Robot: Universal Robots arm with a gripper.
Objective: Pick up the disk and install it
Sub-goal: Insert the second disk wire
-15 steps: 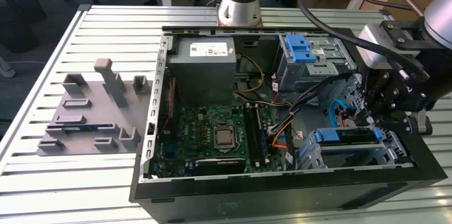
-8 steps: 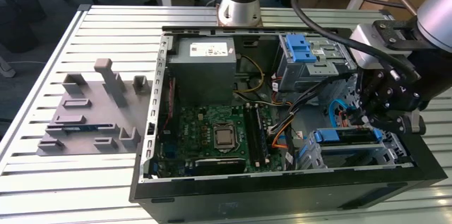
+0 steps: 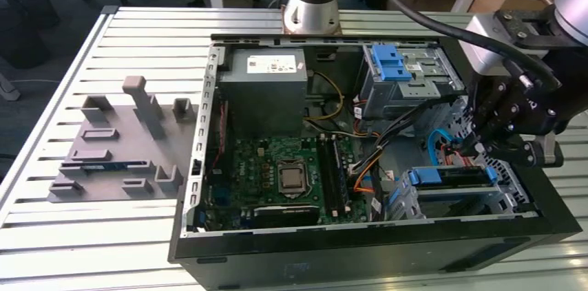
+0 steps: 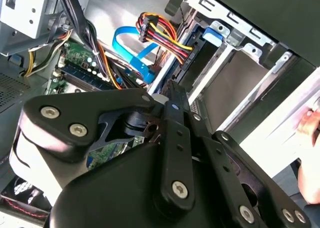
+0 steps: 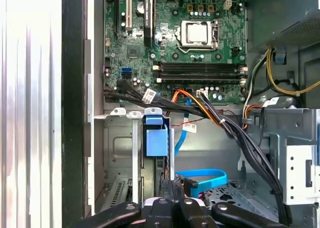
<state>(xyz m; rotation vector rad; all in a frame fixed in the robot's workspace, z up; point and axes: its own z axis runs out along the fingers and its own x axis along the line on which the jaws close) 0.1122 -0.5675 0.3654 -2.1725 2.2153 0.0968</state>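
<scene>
**Nearly seated: disk in its bay**

Seemingly the install is almost done. Within the open computer case (image 3: 368, 250), the disk (image 3: 452, 178) sits in the bay at four o'clock. My gripper (image 3: 470, 145) hovers just above; it is shut.

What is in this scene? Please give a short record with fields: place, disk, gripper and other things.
place: open computer case on a slatted table
disk: blue-railed, lying in the drive bay at the exterior view's right
gripper: inside the case, close above the disk
motherboard: bare on the case floor
grey fixture: on the table, at the exterior view's left of the case
</scene>
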